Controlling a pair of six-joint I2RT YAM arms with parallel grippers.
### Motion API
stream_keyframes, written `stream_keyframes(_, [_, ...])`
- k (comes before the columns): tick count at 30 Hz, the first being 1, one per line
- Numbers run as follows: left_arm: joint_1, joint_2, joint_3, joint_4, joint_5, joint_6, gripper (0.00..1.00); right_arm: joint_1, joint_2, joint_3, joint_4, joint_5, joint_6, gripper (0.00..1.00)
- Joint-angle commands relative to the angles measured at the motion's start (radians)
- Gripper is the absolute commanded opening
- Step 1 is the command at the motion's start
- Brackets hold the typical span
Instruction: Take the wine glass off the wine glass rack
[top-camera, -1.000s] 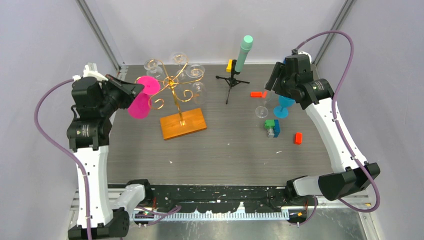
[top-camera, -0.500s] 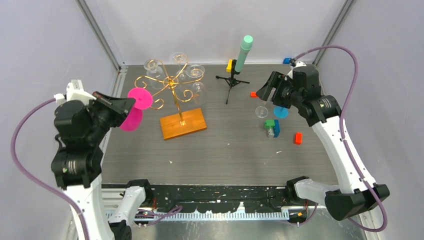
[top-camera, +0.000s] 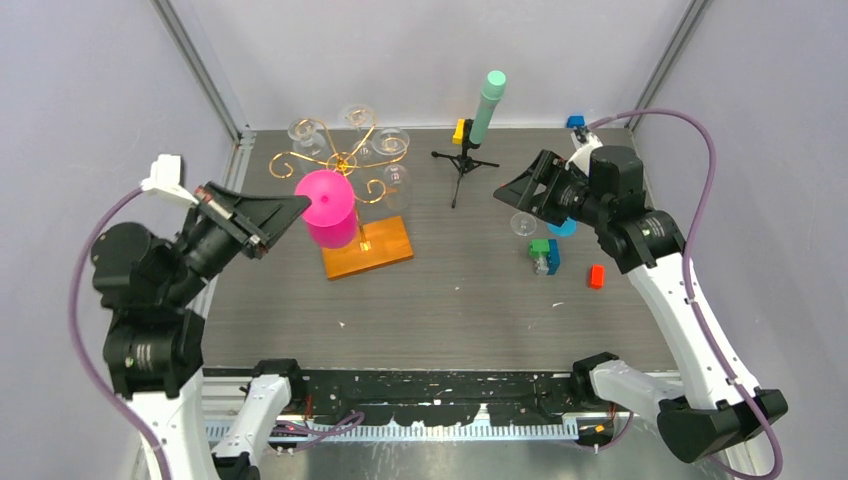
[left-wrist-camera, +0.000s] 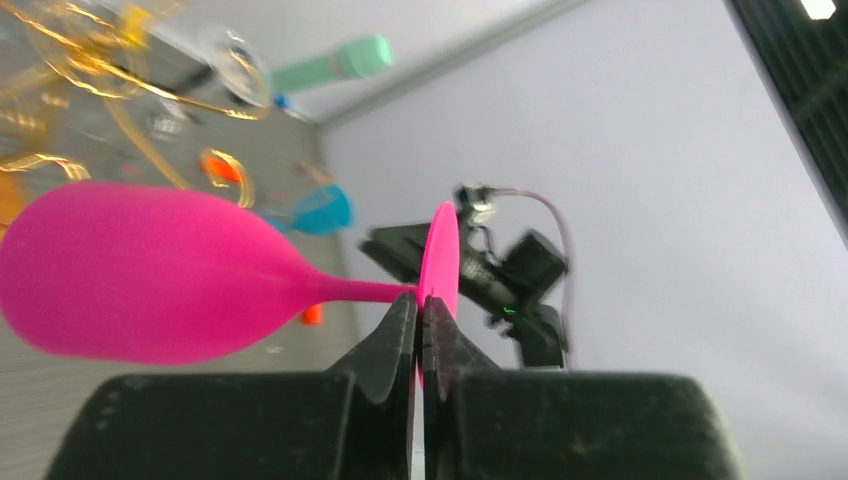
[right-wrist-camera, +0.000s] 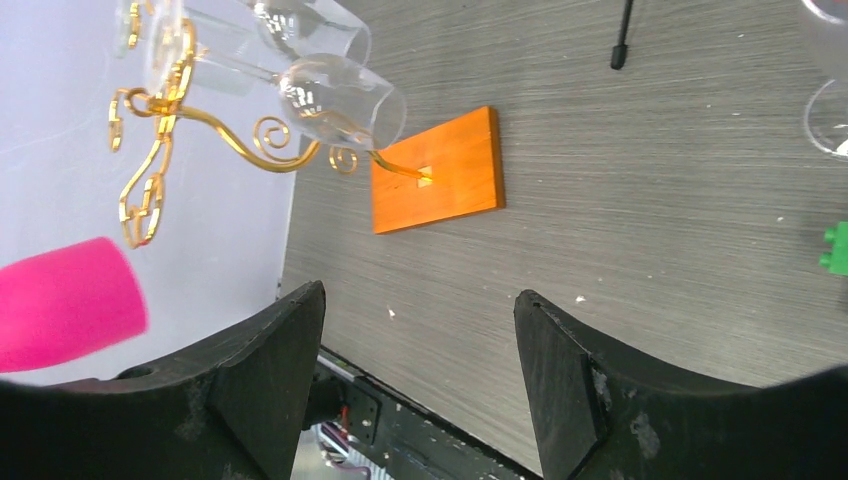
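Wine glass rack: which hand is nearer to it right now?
Left. The left hand, shut on the pink wine glass, is just left of the wine glass rack. The right hand, open, hangs well to its right, beyond the black tripod.

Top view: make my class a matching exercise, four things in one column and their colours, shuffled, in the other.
Things
1. wine glass held by the left gripper
2. rack base
3. tripod
4. cylinder on top of it

Colours
A. mint green
B. black
C. pink
D. orange-brown

Pairs: 1-C, 2-D, 3-B, 4-A
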Motion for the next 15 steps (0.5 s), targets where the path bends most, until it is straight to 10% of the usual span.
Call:
stream_keyframes(1, [-0.079,0.033,-0.094,0.346,0.238,-0.261,0.00,0.011,-0.060,-0.011,0.065,-0.035,0.065,0.75])
stream_keyframes(7, [-0.129,0.066,-0.190,0.641,0.286,-0.479,0.00,0.056,-0.121,-0.100,0.155,-0.094,0.167,0.79])
stream_keyframes(15, [-0.163,0.125,-0.279,1.017,0.240,-0.753,0.00,0.303,-0.153,-0.314,0.782,-0.060,0.470,0.84])
